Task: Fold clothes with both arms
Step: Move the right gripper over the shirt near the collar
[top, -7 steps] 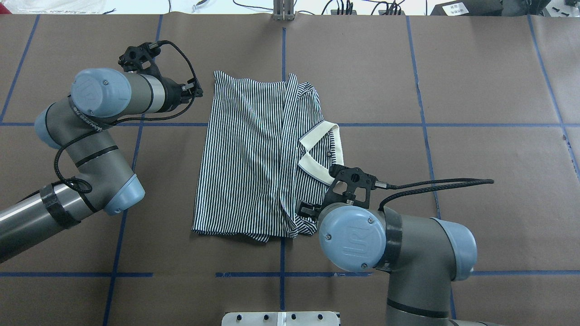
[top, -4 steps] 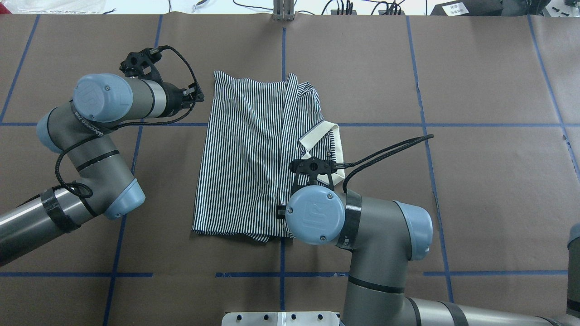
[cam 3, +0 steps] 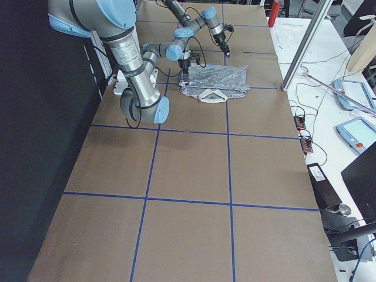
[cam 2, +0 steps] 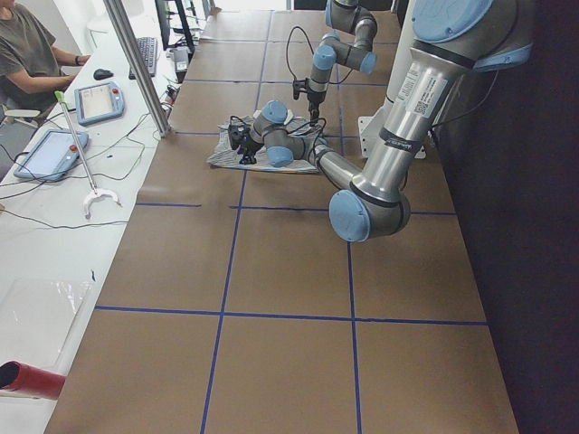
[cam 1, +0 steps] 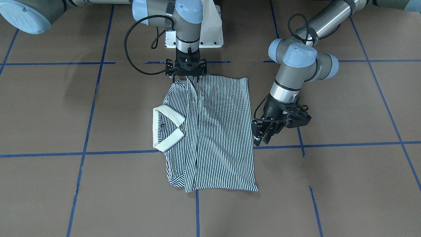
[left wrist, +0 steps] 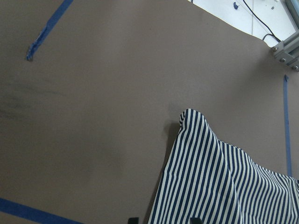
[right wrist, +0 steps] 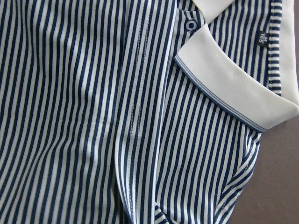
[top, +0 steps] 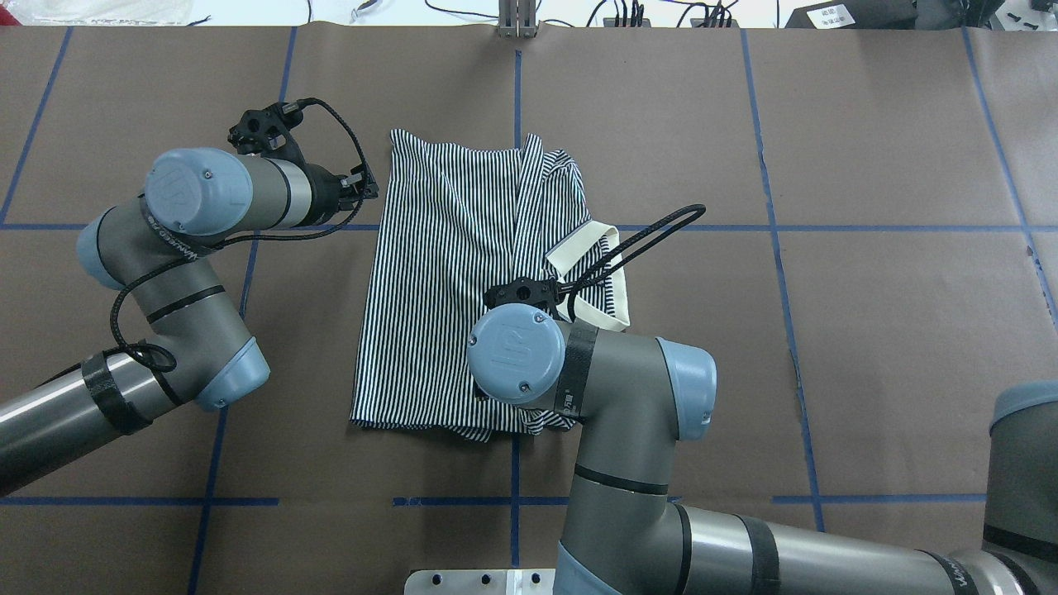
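The clothes are one striped polo shirt (top: 446,273), folded lengthwise and lying flat on the brown table, cream collar (top: 607,289) turned to the right. My left gripper (top: 369,183) hovers low beside the shirt's far left edge (cam 1: 262,141); the left wrist view shows its two fingertips (left wrist: 133,219) apart with the shirt corner (left wrist: 191,116) ahead. My right gripper (cam 1: 186,74) points down at the shirt's near edge by the centre fold. Its wrist hides it from overhead, and its own camera shows only stripes and collar (right wrist: 233,84). Its jaws are open and do not hold the cloth.
The white pedestal base (cam 1: 210,33) stands just in front of the shirt's near edge. Blue tape lines (top: 826,228) grid the brown paper. A metal post (top: 517,16) rises at the far edge. Past it, a person (cam 2: 23,54) sits at a desk with tablets (cam 2: 98,101).
My right arm has swung left along the shirt's near edge, from the bottom right corner to the centre fold. My left arm has shifted slightly right, closer to the shirt.
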You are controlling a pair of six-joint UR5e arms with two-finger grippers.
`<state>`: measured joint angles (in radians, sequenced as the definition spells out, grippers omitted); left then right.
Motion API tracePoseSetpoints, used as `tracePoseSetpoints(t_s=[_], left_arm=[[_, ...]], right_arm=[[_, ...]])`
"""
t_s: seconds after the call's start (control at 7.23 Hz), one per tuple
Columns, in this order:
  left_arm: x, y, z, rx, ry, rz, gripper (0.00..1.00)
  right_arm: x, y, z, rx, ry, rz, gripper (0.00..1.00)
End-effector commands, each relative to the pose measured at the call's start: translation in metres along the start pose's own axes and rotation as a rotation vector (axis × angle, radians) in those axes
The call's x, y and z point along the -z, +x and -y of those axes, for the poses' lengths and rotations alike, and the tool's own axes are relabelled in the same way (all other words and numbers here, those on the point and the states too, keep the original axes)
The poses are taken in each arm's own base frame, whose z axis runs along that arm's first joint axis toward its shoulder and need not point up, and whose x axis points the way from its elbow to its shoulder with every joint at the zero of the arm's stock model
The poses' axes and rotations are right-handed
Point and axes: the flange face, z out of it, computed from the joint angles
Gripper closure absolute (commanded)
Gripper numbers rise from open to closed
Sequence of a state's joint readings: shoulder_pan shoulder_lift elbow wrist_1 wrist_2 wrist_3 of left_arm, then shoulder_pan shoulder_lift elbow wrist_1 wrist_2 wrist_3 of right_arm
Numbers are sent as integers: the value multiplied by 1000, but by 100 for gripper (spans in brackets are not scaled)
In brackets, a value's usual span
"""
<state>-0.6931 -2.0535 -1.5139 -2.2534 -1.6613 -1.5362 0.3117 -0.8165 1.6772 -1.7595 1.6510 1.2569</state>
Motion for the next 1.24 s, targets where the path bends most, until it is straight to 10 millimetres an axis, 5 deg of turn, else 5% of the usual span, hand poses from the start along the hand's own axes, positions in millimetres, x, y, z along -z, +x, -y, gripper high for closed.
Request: tracePoseSetpoints(t_s=[0.0, 0.55, 1.11], left_arm=[[0, -1, -1, 0, -1, 1, 53], [2, 2, -1, -2, -1, -7, 53], [4, 3, -1, -2, -1, -11, 53]], right_arm=[[-10, -2, -3, 8, -32, -11, 0], [-16, -4, -12, 21, -70, -8, 0], [-34, 13, -25, 32, -120, -29, 0]])
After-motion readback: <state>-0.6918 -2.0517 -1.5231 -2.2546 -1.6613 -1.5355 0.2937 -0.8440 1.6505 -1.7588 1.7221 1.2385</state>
